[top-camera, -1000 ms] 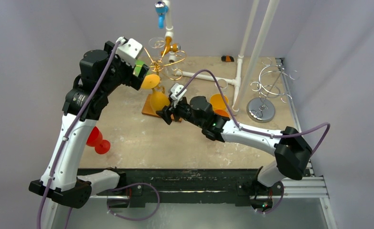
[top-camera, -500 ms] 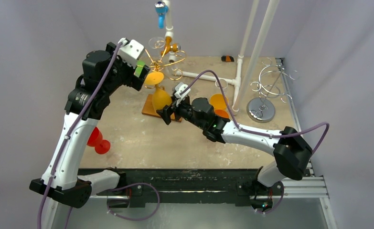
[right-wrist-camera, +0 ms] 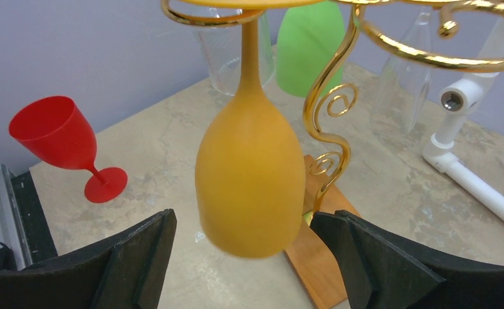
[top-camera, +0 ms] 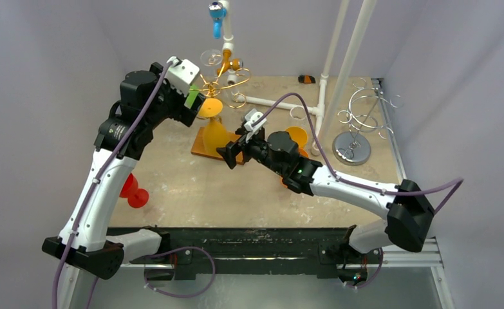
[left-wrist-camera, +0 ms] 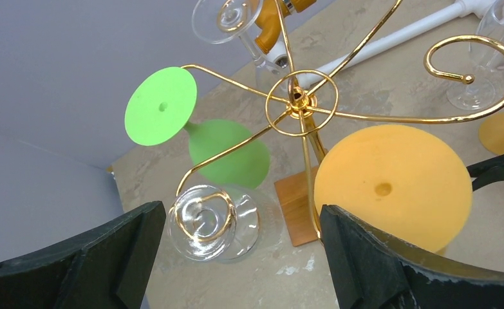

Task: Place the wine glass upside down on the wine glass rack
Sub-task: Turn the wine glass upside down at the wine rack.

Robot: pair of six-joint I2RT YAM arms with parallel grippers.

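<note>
From above, my arms hide part of the table [top-camera: 191,187] and the gold rack [left-wrist-camera: 298,100]. The yellow wine glass [right-wrist-camera: 249,174] hangs upside down on the rack, its foot cut off in the right wrist view. A green glass [left-wrist-camera: 226,151] hangs behind it. My right gripper [right-wrist-camera: 252,270] flanks the bowl without touching, spread wider than a second ago. My left gripper [left-wrist-camera: 236,257] is wide and empty.

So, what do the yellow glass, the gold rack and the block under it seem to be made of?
Yellow glass: probably plastic, matte and opaque; it shows only soft sheen, no sharp reflections.
Gold rack: looks like bent metal wire, polished; bright highlights run along its curls.
Block: seems wood, orange-brown with a dull flat face, though painted board is possible.
</note>
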